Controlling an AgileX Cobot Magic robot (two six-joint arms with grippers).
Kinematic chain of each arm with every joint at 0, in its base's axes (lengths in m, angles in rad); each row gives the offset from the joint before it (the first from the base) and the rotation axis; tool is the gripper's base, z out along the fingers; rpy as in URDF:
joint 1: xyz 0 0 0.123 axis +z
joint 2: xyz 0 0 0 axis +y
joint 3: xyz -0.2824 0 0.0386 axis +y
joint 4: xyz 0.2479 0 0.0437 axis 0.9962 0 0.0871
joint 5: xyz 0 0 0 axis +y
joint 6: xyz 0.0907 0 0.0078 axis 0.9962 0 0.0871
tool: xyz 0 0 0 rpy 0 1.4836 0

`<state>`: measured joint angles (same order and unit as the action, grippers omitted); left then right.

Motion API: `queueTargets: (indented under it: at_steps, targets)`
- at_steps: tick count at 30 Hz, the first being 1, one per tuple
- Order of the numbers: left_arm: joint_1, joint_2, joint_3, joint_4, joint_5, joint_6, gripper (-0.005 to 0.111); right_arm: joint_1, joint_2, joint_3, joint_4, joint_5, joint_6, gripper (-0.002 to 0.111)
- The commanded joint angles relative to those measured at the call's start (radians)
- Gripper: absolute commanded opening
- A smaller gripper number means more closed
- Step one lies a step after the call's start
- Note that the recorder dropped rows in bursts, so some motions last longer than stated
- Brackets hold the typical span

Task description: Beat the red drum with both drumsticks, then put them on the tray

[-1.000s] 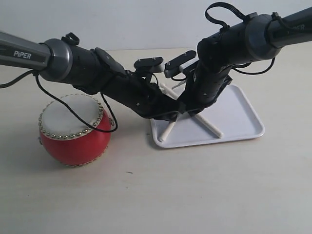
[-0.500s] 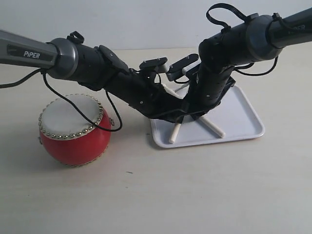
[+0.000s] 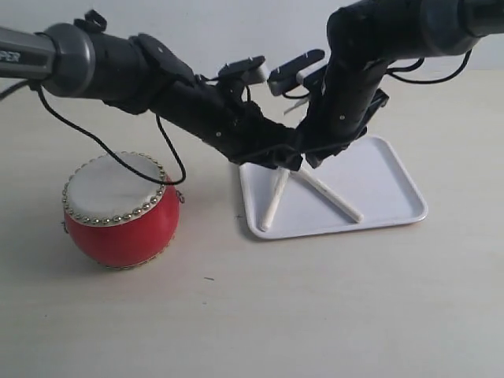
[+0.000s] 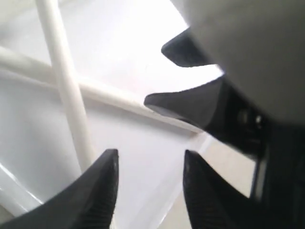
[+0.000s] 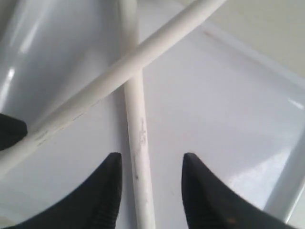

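The red drum [image 3: 118, 211] stands at the left, apart from both arms. Two pale drumsticks lie crossed on the white tray [image 3: 390, 193]: one drumstick [image 3: 272, 206] points toward the tray's front rim, the other drumstick [image 3: 335, 198] slants to the right. My left gripper [image 3: 285, 164] and right gripper [image 3: 313, 161] hover close together just above the crossing. In the left wrist view the left gripper [image 4: 150, 164] is open over the tray floor [image 4: 143, 47], with a stick [image 4: 71, 100] beside one finger. The right gripper [image 5: 150, 164] is open, with a stick [image 5: 138, 143] lying loose between its fingers.
Both black arms reach in above the tray's left half and nearly touch at the wrists. The pale table top [image 3: 315, 307] stretches in front of the drum and the tray. The right gripper's dark fingers [image 4: 190, 102] show in the left wrist view.
Both arms have lifted up from the tray. The stick near the tray's front rim has swung and settled flat, lying free. The drum has not moved.
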<state>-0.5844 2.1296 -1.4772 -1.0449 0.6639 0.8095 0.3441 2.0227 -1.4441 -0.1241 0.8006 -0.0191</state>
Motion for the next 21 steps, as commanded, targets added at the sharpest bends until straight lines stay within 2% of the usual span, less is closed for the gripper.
queueTargets:
  at_steps: [1, 3, 6, 8, 13, 21]
  targets:
    - [0.005, -0.132, -0.003, 0.016, 0.135, -0.001, 0.039, 0.008, -0.077, -0.017, 0.072, -0.036, 0.019, 0.038]
    - [0.013, -0.185, -0.003, 0.046, 0.163, -0.001, 0.026, 0.01, -0.117, -0.017, 0.075, -0.034, 0.019, 0.03]
    - [0.022, -0.254, -0.003, 0.081, 0.204, -0.001, 0.0, 0.01, -0.173, -0.017, 0.075, -0.025, 0.013, 0.012]
    - [0.026, -0.3, -0.003, 0.098, 0.233, -0.005, 0.0, 0.01, -0.207, -0.017, 0.075, -0.015, -0.004, 0.002]
    - [0.026, -0.414, 0.014, 0.117, 0.212, -0.008, 0.0, 0.01, -0.296, -0.013, 0.089, 0.008, -0.017, 0.0]
    - [0.026, -0.73, 0.189, 0.159, -0.083, 0.007, 0.0, 0.01, -0.542, 0.143, 0.153, -0.17, -0.034, 0.0]
